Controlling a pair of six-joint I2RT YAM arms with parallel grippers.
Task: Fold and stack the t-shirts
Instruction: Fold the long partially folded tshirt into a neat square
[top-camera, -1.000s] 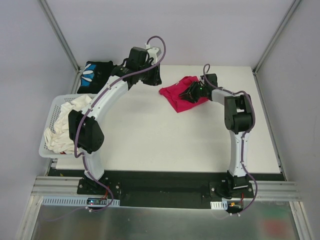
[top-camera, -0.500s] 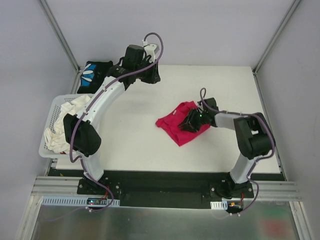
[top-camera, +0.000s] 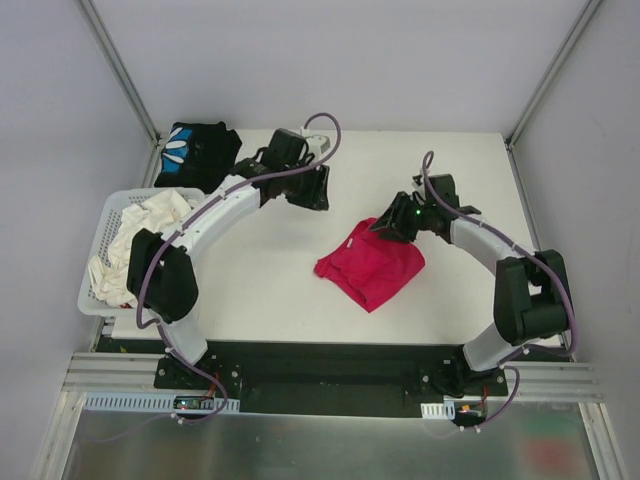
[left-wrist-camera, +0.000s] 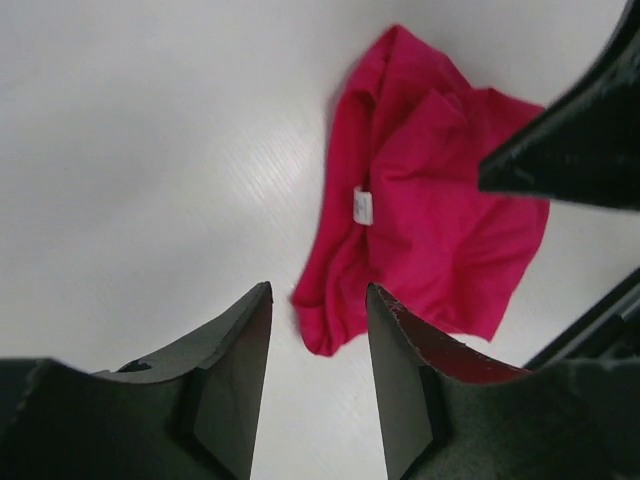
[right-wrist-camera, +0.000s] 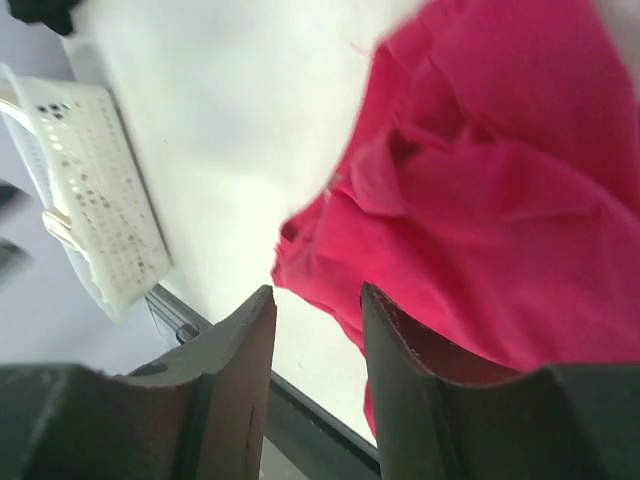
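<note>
The magenta-red t-shirt (top-camera: 370, 265) lies crumpled on the white table, right of centre. In the left wrist view the t-shirt (left-wrist-camera: 440, 210) shows a small white label. The black t-shirt with the blue-and-white print (top-camera: 195, 150) sits bunched at the back left corner. My left gripper (top-camera: 320, 195) hovers behind and left of the magenta shirt, and its jaws (left-wrist-camera: 318, 300) stand open and hold nothing. My right gripper (top-camera: 388, 228) hangs over the shirt's back right edge. Open too, the right gripper (right-wrist-camera: 318, 300) holds nothing, with the magenta cloth (right-wrist-camera: 520, 200) lying below it.
A white lattice basket (top-camera: 98, 275) holding crumpled white cloth (top-camera: 140, 225) stands at the table's left edge. The basket (right-wrist-camera: 90, 180) also shows in the right wrist view. Grey walls and metal posts close in the back and sides.
The right gripper dragged the magenta shirt from the back towards the front, then let go and rose off it. The left arm swung from the back edge towards the shirt, jaws widening.
</note>
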